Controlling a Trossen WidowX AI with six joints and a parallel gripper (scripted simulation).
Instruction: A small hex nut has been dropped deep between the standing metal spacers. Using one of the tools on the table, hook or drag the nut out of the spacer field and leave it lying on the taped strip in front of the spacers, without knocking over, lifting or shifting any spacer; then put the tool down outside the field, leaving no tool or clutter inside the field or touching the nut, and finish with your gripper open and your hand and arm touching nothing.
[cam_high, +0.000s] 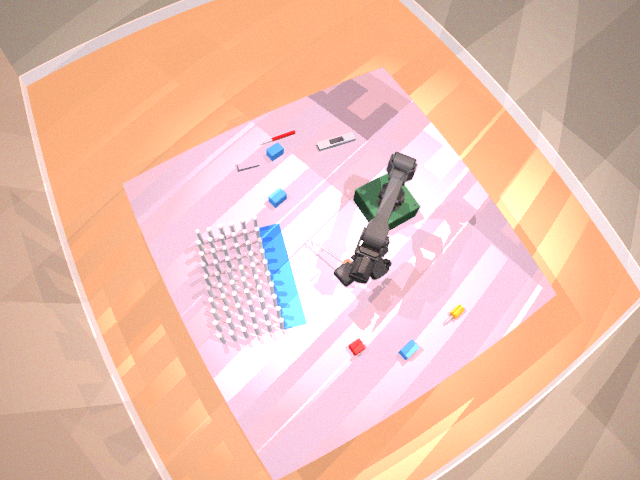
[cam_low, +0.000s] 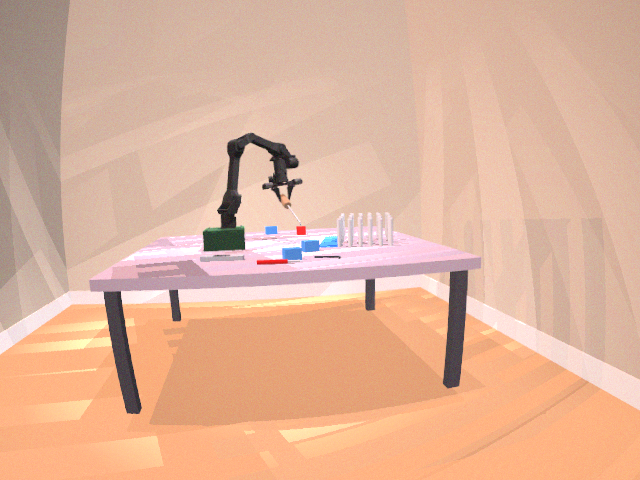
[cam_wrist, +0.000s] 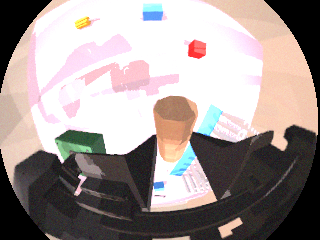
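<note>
My gripper (cam_low: 284, 199) (cam_wrist: 172, 136) is shut on the wooden handle (cam_low: 285, 201) (cam_wrist: 175, 120) of a tool, above the table between the green base and the spacers. The tool's thin pale shaft (cam_low: 293, 213) slants down toward the spacer side; in the top view it also shows faintly (cam_high: 326, 250), with its end short of the tape. The blue taped strip (cam_high: 289, 281) (cam_low: 328, 241) (cam_wrist: 212, 118) lies along the near side of the standing white spacers (cam_low: 360, 230) (cam_high: 281, 308). I cannot make out the nut. A thin dark hooked tool (cam_high: 249, 167) (cam_low: 327, 256) lies on the table.
Two blue blocks (cam_high: 275, 151) (cam_high: 277, 197) and a red-handled tool (cam_high: 283, 135) lie near the hooked tool. A grey bar (cam_high: 336, 141) lies behind the green base (cam_high: 368, 203). Opposite are a red block (cam_high: 356, 346), another blue block (cam_high: 408, 349) and a yellow-handled tool (cam_high: 456, 311).
</note>
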